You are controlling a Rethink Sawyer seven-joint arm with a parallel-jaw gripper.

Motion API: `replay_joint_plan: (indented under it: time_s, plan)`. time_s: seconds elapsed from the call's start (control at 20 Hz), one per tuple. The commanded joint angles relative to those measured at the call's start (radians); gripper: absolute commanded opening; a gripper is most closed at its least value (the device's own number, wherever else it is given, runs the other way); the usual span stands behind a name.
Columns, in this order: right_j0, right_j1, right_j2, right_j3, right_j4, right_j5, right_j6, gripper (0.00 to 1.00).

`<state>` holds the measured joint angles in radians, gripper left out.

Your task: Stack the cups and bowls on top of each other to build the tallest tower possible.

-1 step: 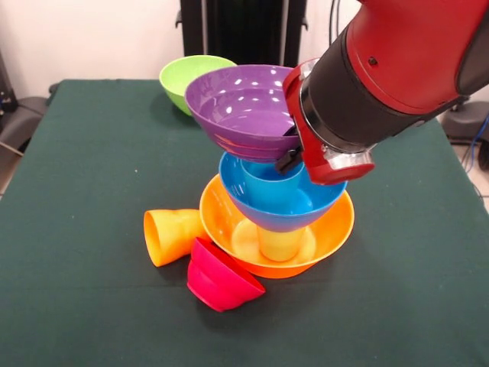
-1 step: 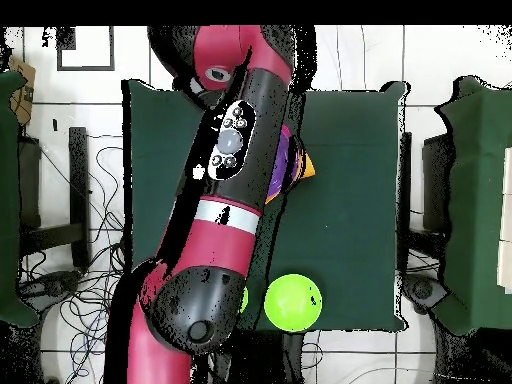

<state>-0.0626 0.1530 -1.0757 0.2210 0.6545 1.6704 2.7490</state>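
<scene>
Front view, left to right. Orange cup (image 1: 172, 235) lying on its side on the green counter (image 1: 76, 191), mouth toward nine o'clock, touching the rim of the big orange bowl (image 1: 336, 222). Red bowl (image 1: 221, 277) tipped over at about seven o'clock from that bowl, resting against its rim. Lime green bowl (image 1: 187, 76) upright at eleven o'clock from the tower (image 1: 271, 199), well apart from it. Tower at counter centre: orange bowl lowest, an inverted yellow-orange cup (image 1: 279, 243) inside it, blue bowl (image 1: 263, 202) on that, a blue cup (image 1: 267, 172) inside, purple bowl (image 1: 241, 111) held above them and tilted toward nine o'clock. Hand (image 1: 290, 149) at the purple bowl's three o'clock rim, gripping that rim. Overhead view: arm (image 2: 225, 200) covering most of the tower.
</scene>
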Motion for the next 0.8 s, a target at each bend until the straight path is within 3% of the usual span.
replay_joint_plan:
  time_s: [0.05,0.4,0.8]
  plan:
    - [-0.028,0.039,0.022,-0.068,0.035,-0.059,-0.028,0.00]
    - [-0.065,0.079,-0.086,-0.141,0.140,-0.044,0.005,0.00]
    - [-0.070,0.095,-0.159,-0.142,0.213,-0.057,0.008,0.00]
